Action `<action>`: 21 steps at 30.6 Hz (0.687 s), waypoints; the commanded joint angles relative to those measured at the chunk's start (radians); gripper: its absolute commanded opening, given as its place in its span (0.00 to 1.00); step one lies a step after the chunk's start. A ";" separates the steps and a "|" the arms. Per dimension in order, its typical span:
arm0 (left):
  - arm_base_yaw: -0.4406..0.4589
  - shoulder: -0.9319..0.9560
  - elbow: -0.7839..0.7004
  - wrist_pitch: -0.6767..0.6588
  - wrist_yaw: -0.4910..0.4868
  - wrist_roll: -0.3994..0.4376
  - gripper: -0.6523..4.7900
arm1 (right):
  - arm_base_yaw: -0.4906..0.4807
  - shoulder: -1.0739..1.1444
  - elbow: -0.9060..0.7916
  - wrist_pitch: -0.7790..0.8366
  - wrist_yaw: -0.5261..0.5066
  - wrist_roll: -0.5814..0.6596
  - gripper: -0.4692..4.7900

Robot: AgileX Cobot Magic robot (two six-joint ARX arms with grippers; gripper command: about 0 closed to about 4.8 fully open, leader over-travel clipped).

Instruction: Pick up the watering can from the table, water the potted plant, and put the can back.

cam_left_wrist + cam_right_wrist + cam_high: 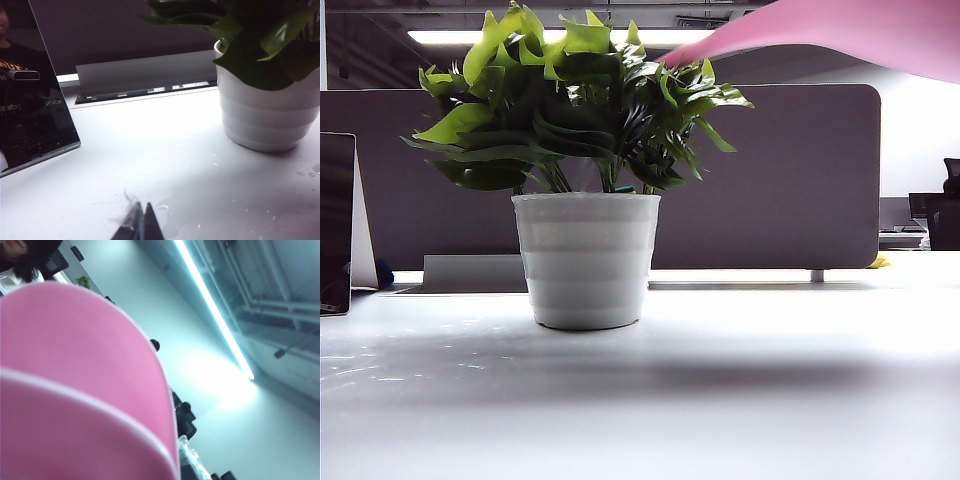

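- The watering can (pixel 840 35) is up in the air, at about one o'clock from the potted plant (pixel 585 150). Its long spout tapers toward one o'clock-side leaves, and the tip ends just at the top of the foliage.
- The right gripper is not visible itself. Its wrist camera is filled by the pink body of the can (pixel 75 390), so I judge that it holds the can, but how the jaws stand I cannot tell.
- The left gripper (pixel 141 225) rests low over the table (pixel 770 400), with its jaws pressed together and holding nothing. The white pot (pixel 270 115) stands at about two o'clock from it, well apart.
- The right arm is clearly the nearer one to the work. I think the pouring step is in hand.
- For the return, the table at three o'clock from the pot looks free. Some water drops lie near the pot.
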 commanded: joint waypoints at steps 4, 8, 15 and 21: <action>0.002 0.001 0.001 0.012 0.000 0.000 0.11 | -0.003 -0.042 0.014 -0.030 0.056 0.116 0.08; 0.002 0.001 0.001 0.012 0.000 0.000 0.11 | -0.010 -0.059 0.013 -0.078 0.056 0.177 0.08; 0.003 0.001 0.001 0.012 0.000 0.000 0.11 | -0.088 -0.096 0.011 -0.195 0.048 0.380 0.08; 0.003 0.001 0.001 0.012 0.000 0.000 0.11 | -0.205 -0.130 -0.040 -0.268 -0.057 0.599 0.08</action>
